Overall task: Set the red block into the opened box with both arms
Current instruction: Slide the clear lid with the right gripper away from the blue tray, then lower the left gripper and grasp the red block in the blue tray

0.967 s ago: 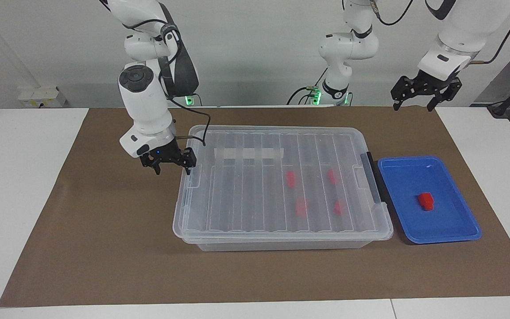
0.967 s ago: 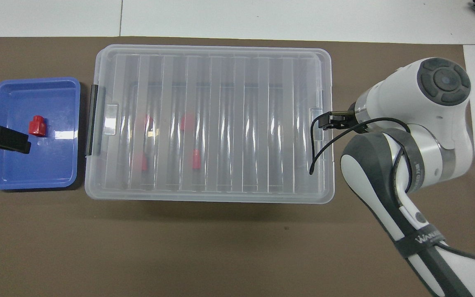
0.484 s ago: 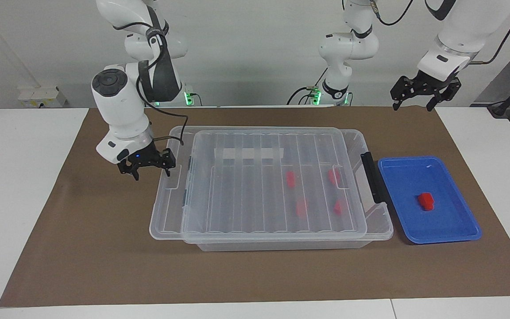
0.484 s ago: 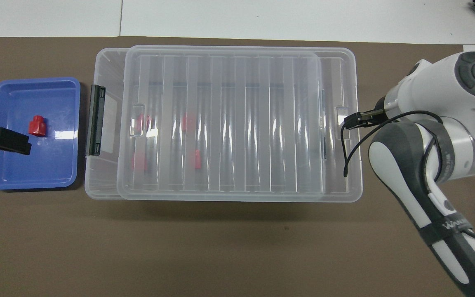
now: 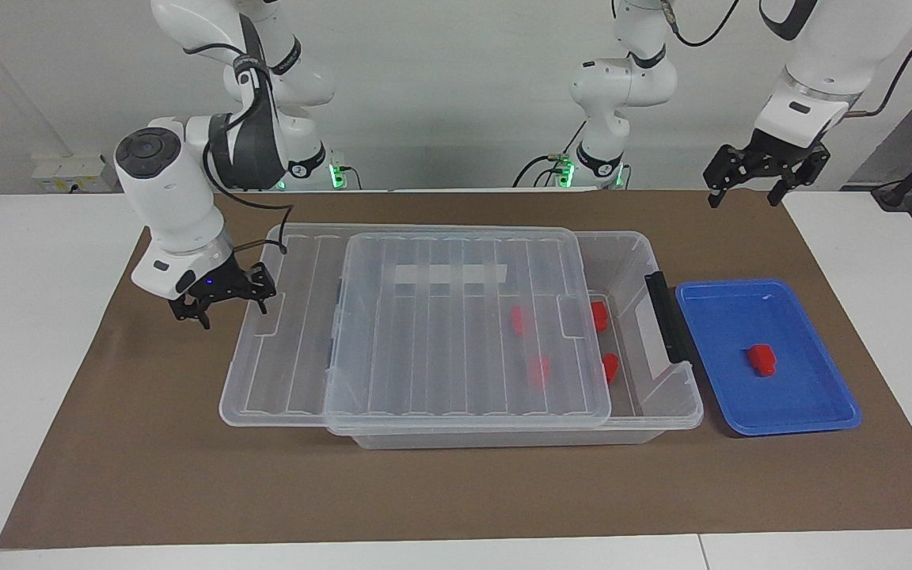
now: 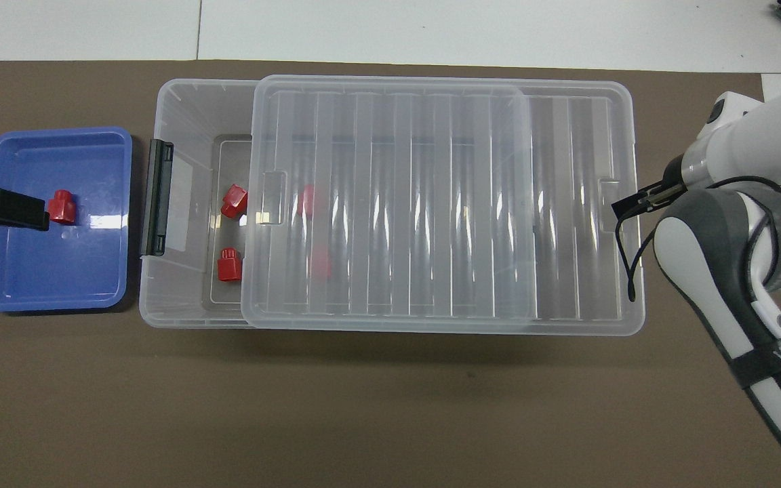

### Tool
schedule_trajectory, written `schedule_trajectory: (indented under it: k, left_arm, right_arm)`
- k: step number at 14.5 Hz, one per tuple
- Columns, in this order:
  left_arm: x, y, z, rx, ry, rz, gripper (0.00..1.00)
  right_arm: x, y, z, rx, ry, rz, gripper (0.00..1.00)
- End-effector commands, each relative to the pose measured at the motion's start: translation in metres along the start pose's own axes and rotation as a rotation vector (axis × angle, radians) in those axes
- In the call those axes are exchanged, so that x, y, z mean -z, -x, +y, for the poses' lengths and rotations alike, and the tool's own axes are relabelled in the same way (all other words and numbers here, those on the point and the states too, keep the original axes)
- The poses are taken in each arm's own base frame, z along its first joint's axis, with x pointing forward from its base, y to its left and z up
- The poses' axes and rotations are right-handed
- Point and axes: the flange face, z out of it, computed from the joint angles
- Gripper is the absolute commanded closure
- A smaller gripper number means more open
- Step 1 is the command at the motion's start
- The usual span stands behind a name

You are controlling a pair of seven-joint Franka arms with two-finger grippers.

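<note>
The red block (image 5: 761,360) lies in the blue tray (image 5: 820,416), just beside the box (image 5: 666,404) at the left arm's end of the worktop (image 5: 44,332). The box's lid (image 5: 456,332) sits slid toward the right arm's end, baring two of four blocks inside. The right claw (image 5: 222,301), fingers apart, hooks the lid's end. The left claw (image 5: 765,170) hangs spread over the worktop.

Red block (image 5: 761,360) on blue tray (image 5: 709,305); clear ribbed lid (image 5: 456,372).

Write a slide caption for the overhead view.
Right gripper at the half-slid clear lid; red block waits in blue tray.
</note>
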Motion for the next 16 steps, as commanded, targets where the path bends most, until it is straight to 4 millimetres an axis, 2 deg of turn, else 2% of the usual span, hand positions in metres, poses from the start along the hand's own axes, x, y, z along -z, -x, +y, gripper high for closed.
schedule_trajectory:
  k: [1, 3, 6, 9, 11, 14, 16]
  left_arm:
    - [-0.042, -0.003, -0.036, 0.012, 0.009, -0.010, 0.00]
    - [-0.070, -0.021, -0.045, 0.022, 0.016, -0.012, 0.00]
    - [-0.131, -0.049, -0.060, 0.045, 0.016, -0.006, 0.00]
    - [-0.186, -0.048, -0.075, 0.048, 0.010, 0.047, 0.00]
    - [-0.221, -0.051, -0.106, -0.072, 0.008, 0.023, 0.00]
    - [-0.257, -0.056, -0.121, -0.086, 0.012, 0.007, 0.00]
    - [-0.277, -0.053, -0.146, -0.051, 0.029, 0.010, 0.00]
  right_arm:
    - [-0.002, 0.012, 0.019, 0.108, 0.008, -0.020, 0.03]
    - [-0.003, 0.017, 0.032, 0.186, 0.007, -0.022, 0.03]
    - [-0.003, 0.024, 0.047, 0.283, 0.005, -0.024, 0.03]
    - [-0.004, 0.026, 0.052, 0.311, 0.006, -0.024, 0.03]
    - [-0.004, 0.026, 0.052, 0.323, 0.006, -0.024, 0.03]
    - [-0.003, 0.026, 0.054, 0.362, 0.009, -0.021, 0.03]
    - [-0.002, 0.027, 0.056, 0.382, 0.010, -0.021, 0.03]
